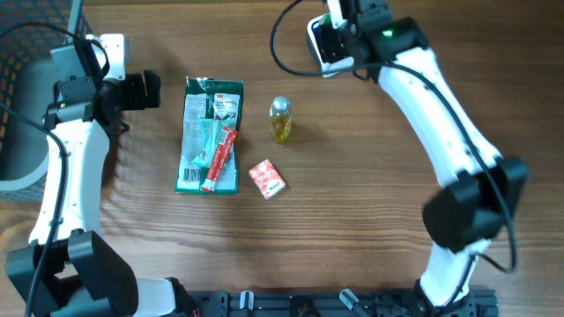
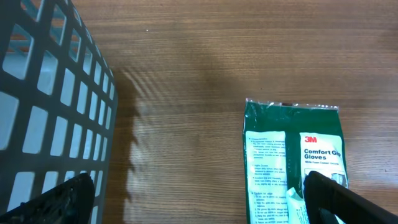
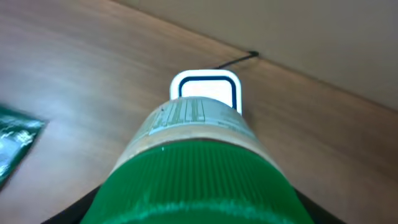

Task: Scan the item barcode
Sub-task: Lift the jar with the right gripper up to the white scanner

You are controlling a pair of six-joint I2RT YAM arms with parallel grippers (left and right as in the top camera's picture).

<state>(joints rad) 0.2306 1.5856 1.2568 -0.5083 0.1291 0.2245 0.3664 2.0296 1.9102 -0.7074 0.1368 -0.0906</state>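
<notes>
Left gripper point(image 1: 152, 90): jaws released and spread wide, nothing between them. It hovers over bare table point(image 1: 370, 220) between the basket point(image 2: 43, 112) and the gloves pack point(image 1: 210, 132).
Right gripper point(image 1: 342, 37): clenched around the green ribbed cap of a bottle point(image 3: 205, 118), held above the far side of the table, well apart from every other item.
Scanner window: the white-framed head sits on the table facing up, away from the mid-table items.
Items: 5 lie mid-table (which one is meant for scanning cannot be told). They are the gloves pack, a teal packet on it, a red tube point(image 1: 220, 158) resting slantwise across the pack, a small yellow bottle point(image 1: 280, 119) near the pack's right side, and a small red-and-white box point(image 1: 267, 178) below the bottle.
Barcode: one shows at the gloves pack's lower left corner. The pack lies printed face up, and its code is on that face.
Risk 1: if the left gripper lifts the gloves pack, the red tube on top would likely slide or roll off, perhaps toward the box.
Risk 2: the pack is thin and flat on the wood. The fingers could skate over it or pinch only the film, so it droops and hides the code.
Risk 3: the yellow bottle is small and round. A brush from either arm could set it rolling.
Risk 4: the held bottle is round. A loose grip could let it twist, aiming the code off the window.
Risk 5: reaching for items with both grippers puts both arms over the middle, where they could collide or sweep the other items.
</notes>
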